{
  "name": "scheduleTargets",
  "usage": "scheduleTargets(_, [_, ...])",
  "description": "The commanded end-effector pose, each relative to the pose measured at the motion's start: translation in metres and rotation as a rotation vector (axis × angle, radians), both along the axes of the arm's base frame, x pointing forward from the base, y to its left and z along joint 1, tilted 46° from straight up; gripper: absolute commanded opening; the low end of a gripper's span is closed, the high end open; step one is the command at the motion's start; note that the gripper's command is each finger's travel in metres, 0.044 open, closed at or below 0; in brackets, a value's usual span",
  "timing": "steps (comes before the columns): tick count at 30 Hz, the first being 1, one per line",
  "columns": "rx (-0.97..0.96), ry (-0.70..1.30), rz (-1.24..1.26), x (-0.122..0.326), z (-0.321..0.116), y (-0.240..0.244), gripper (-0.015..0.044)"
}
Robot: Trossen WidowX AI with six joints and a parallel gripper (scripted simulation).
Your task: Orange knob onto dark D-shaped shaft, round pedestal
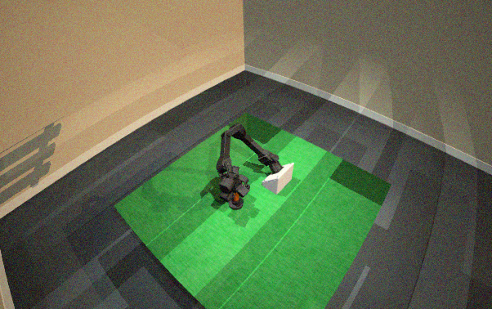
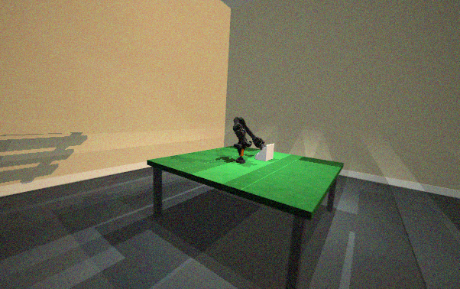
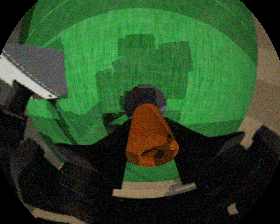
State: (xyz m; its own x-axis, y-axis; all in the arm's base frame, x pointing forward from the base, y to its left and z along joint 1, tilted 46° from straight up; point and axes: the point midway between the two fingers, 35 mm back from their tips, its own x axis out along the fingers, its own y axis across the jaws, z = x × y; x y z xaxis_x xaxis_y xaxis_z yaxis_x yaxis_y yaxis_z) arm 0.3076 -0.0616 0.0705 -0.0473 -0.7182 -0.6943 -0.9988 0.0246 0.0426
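The orange knob (image 1: 236, 199) (image 2: 242, 153) (image 3: 150, 131) is between the fingers of my gripper (image 1: 235, 195) (image 2: 241, 151) (image 3: 147, 121), which is shut on it. The round dark pedestal (image 1: 236, 206) (image 2: 241, 160) (image 3: 161, 100) stands below the knob in the top and exterior views. In the wrist view it shows just beyond the knob's far, narrower end. The dark shaft cannot be made out, and its flat side is hidden. The frames do not show clearly whether the knob touches the shaft or how far it stands above the pedestal.
A white wedge-shaped block (image 1: 284, 180) (image 2: 269, 152) (image 3: 46, 72) stands beside the pedestal, near the arm's lower end, to the left in the wrist view. The green table top (image 1: 298, 253) (image 2: 279, 183) carries patches of shadow. Its edges drop to a dark floor.
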Motion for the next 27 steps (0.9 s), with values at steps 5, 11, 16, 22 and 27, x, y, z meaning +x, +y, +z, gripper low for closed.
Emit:
scheduleTargets(5, [0.0, -0.02, -0.017, 0.0003, -0.0006, -0.0004, 0.0])
scheduleTargets(11, [-0.002, -0.05, -0.046, 0.0003, -0.0008, -0.0006, 0.0])
scheduleTargets(16, [-0.001, -0.032, -0.03, 0.0003, -0.0009, -0.0006, 0.0])
scheduleTargets(22, [0.001, 0.002, 0.003, 0.0003, -0.0011, -0.0008, 0.0])
scheduleTargets(27, [0.001, -0.01, -0.009, 0.0016, 0.0042, 0.0054, 0.0])
